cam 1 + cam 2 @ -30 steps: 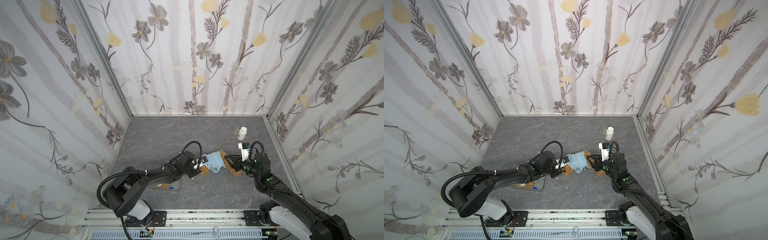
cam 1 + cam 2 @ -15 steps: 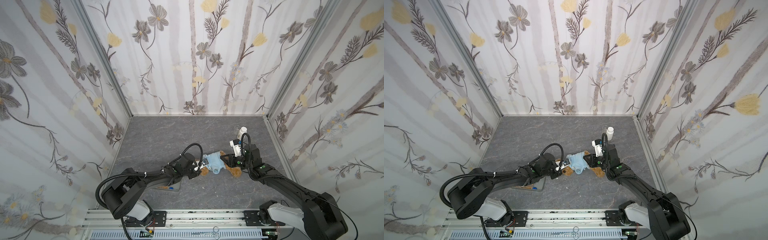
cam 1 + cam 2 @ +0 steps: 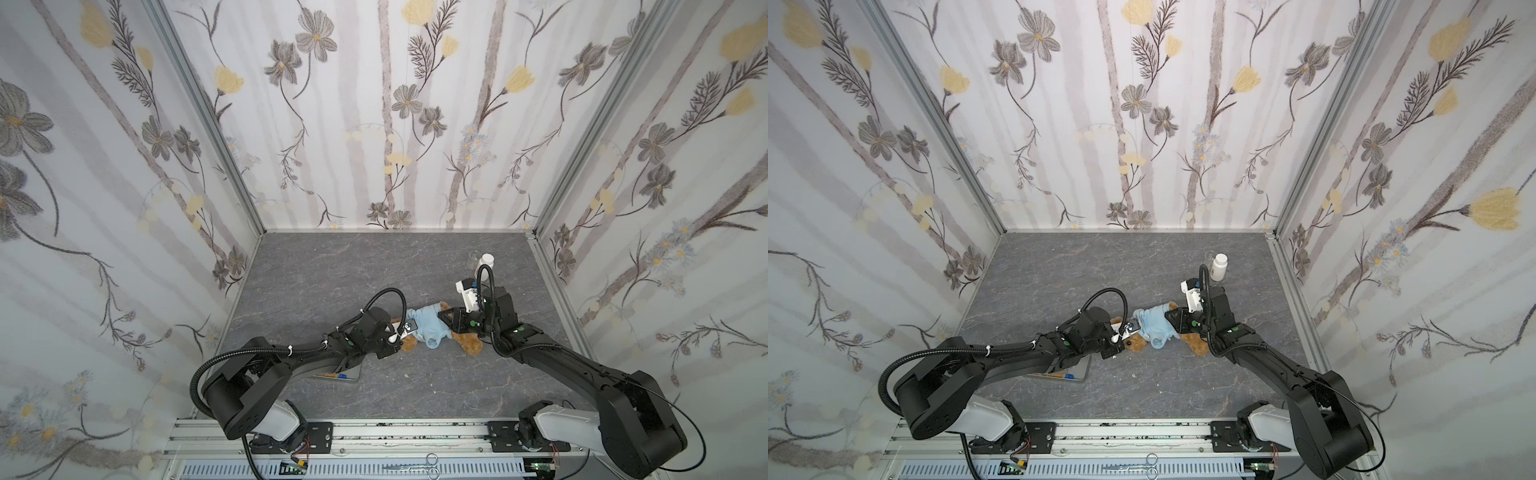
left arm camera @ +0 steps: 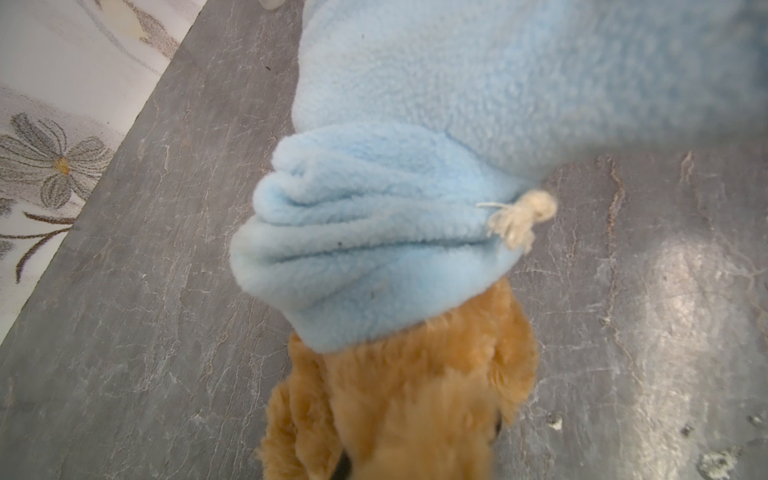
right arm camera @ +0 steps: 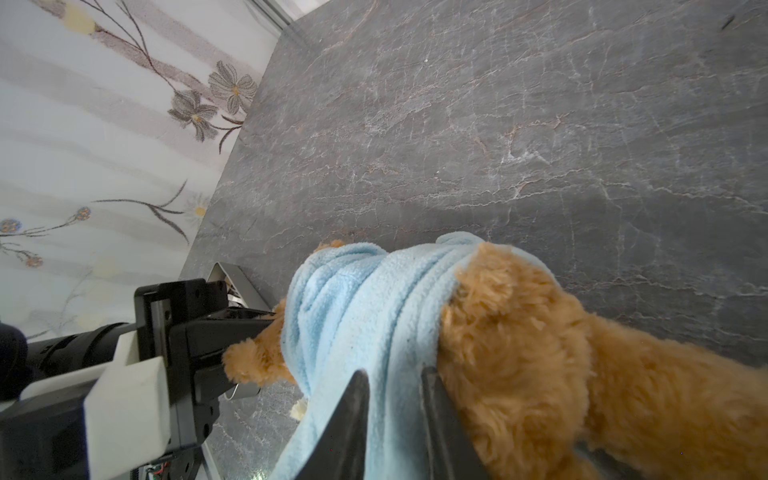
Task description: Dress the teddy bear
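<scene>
Your teddy bear [image 5: 540, 353] is curly matt plush, its fleece shirt [image 5: 365, 316] nubby cloth. The tabletop [image 5: 498, 124] looks stone-like, faintly glossy.

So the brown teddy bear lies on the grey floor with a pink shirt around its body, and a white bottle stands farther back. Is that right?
Not quite: the shirt is light blue, not pink, as the right wrist view shows. The rest holds: the teddy bear lies on the grey floor and the white bottle stands farther back.
</scene>
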Controlling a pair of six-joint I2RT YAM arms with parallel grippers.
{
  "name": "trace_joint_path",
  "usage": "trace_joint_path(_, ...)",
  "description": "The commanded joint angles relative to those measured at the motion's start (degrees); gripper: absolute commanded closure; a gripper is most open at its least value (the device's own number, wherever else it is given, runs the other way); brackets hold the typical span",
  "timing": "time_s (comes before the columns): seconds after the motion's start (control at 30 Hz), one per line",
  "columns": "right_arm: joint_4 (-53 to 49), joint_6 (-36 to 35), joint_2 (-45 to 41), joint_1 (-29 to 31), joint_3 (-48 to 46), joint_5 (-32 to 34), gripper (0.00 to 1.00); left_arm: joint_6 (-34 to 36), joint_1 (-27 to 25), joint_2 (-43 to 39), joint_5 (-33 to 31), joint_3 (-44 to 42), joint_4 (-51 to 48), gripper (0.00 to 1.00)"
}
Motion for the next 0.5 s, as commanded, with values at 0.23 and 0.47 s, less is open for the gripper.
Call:
trace_joint_path(0.23, 2.8, 0.3, 2.3, 0.1, 1.5, 0.0, 0.74, 1.1, -0.1, -0.2, -0.4, -0.3, 0.5, 1.0)
trace_joint_path(0.47, 5.9, 2.1, 4.4, 0.2, 1.4, -2.1, 0.82, 1.2, -0.3, -0.2, -0.7, -0.3, 0.5, 1.0)
